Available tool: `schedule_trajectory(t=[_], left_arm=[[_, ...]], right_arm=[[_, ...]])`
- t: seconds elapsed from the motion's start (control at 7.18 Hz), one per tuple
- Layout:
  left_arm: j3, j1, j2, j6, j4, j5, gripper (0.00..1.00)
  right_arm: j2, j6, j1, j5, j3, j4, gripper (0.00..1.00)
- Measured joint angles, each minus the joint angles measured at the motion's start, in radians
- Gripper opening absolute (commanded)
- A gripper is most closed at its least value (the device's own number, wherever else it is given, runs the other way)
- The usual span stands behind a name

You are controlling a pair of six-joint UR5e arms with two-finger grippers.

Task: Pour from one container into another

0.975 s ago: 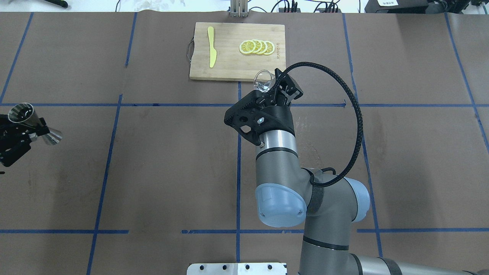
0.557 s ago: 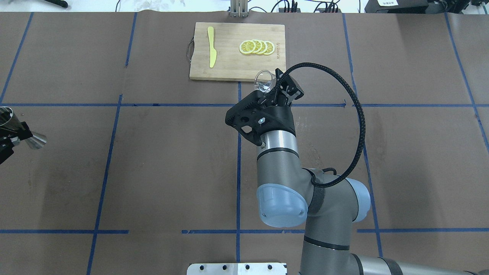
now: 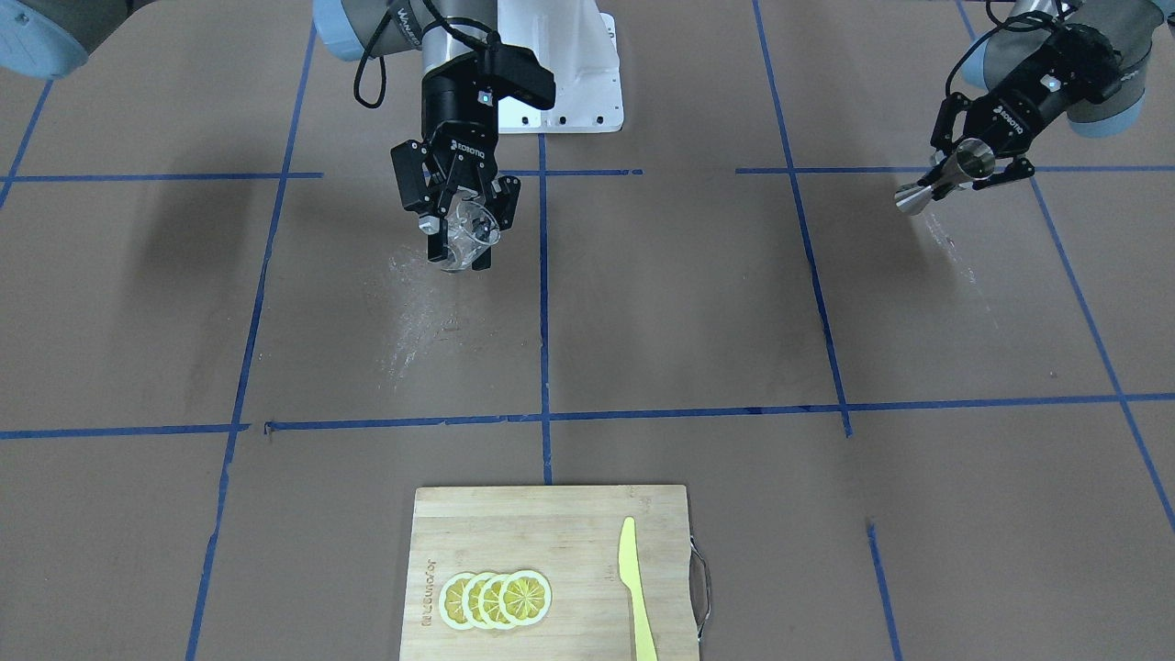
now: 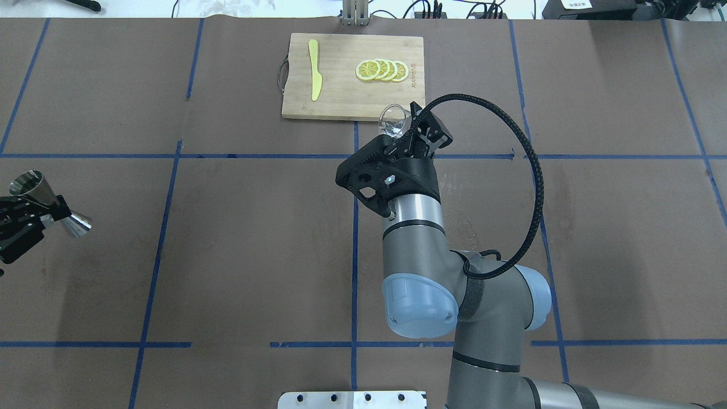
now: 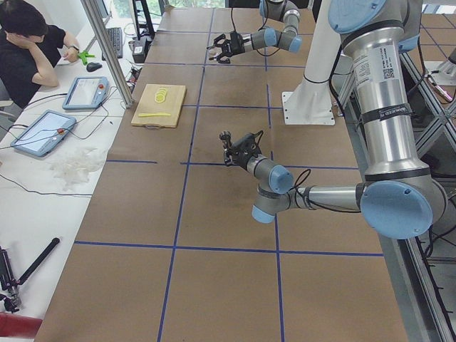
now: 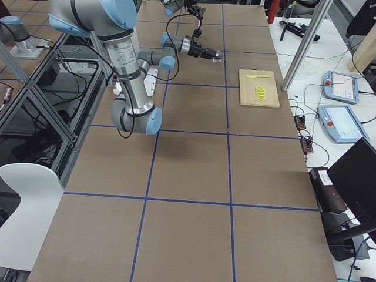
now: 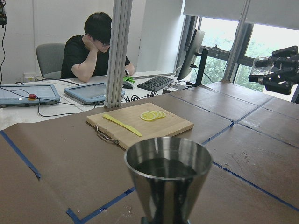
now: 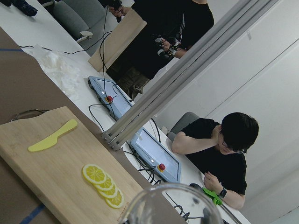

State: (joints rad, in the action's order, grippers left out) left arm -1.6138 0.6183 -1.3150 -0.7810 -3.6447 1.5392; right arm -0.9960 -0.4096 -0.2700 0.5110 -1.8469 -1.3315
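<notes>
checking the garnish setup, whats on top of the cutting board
On the cutting board: a yellow knife and four overlapping lemon slices, each partly covering the next. Whatever lies under the board is hidden.

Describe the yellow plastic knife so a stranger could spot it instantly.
Find the bamboo cutting board at the brown table's far edge. The yellow plastic knife lies near its handle, apart from the round lemon slices; it alone is long and narrow.

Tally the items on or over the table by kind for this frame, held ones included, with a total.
lemon slices: 4
yellow knife: 1
cutting board: 1
metal jigger: 1
clear glass: 1
Total: 8
</notes>
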Motion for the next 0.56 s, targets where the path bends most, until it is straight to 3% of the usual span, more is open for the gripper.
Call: schedule_trajectory(t=[0.56], left_arm=[[0.001,-0.321,0.058,-0.044,0.001,-0.427,0.00]], right_arm=[[0.000,0.000,0.000,0.000,0.000,0.000,0.00]])
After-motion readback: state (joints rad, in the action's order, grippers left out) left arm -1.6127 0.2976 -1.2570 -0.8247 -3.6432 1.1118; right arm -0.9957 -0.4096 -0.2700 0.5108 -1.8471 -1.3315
